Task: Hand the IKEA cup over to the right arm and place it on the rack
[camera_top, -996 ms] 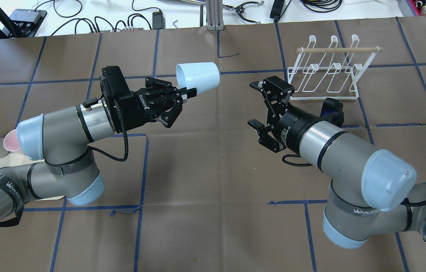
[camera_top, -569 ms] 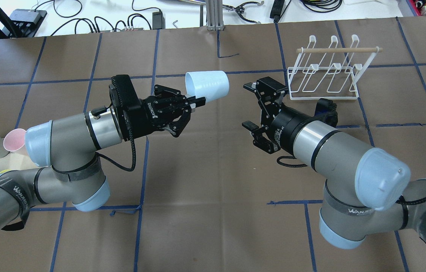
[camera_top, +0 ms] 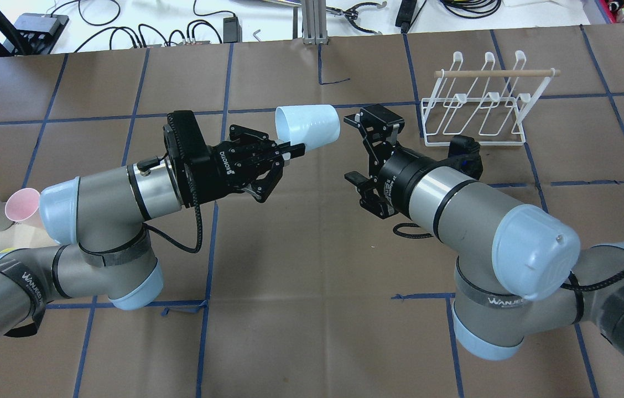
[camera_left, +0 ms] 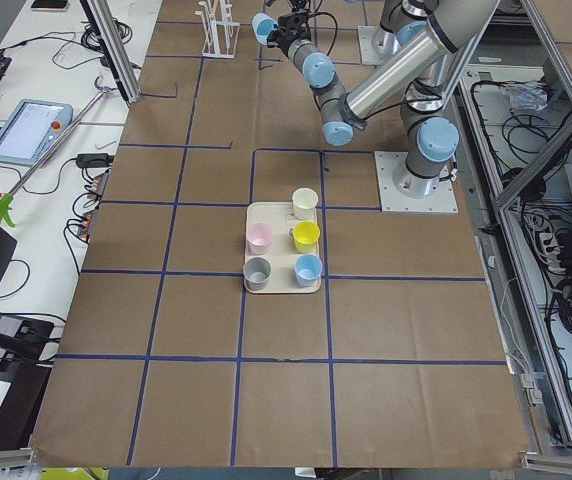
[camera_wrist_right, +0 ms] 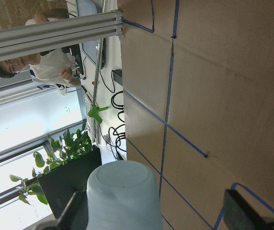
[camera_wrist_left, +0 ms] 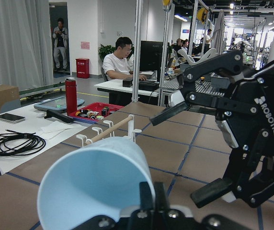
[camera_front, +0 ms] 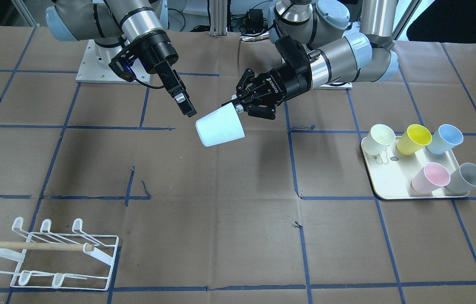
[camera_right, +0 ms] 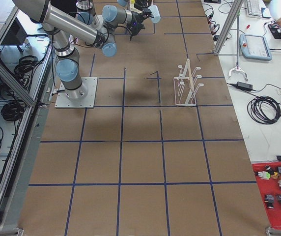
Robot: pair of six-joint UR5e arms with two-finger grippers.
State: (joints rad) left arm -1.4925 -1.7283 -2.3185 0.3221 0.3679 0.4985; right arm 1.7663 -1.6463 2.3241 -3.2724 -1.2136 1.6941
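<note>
A pale blue IKEA cup [camera_top: 309, 124] hangs on its side above the middle of the table. My left gripper [camera_top: 292, 149] is shut on its rim, mouth toward the left arm. The cup's closed base points at my right gripper [camera_top: 357, 148], which is open and a short gap from it, not touching. In the right wrist view the cup [camera_wrist_right: 122, 196] sits low, between the spread fingers [camera_wrist_right: 242, 215]. From the front, the cup [camera_front: 220, 126] lies between both grippers. The white wire rack [camera_top: 478, 105] with its wooden dowel stands behind the right arm, bare.
A cream tray [camera_front: 390, 185] on the robot's left holds several cups: white, yellow, blue, pink and grey. Brown paper with blue tape lines covers the table. Cables and tools lie beyond the far edge. People sit at desks in the wrist views' background.
The left gripper carried the cup rightward toward the middle. The right arm edged left and forward, bringing its open gripper a little closer to the cup's base.
</note>
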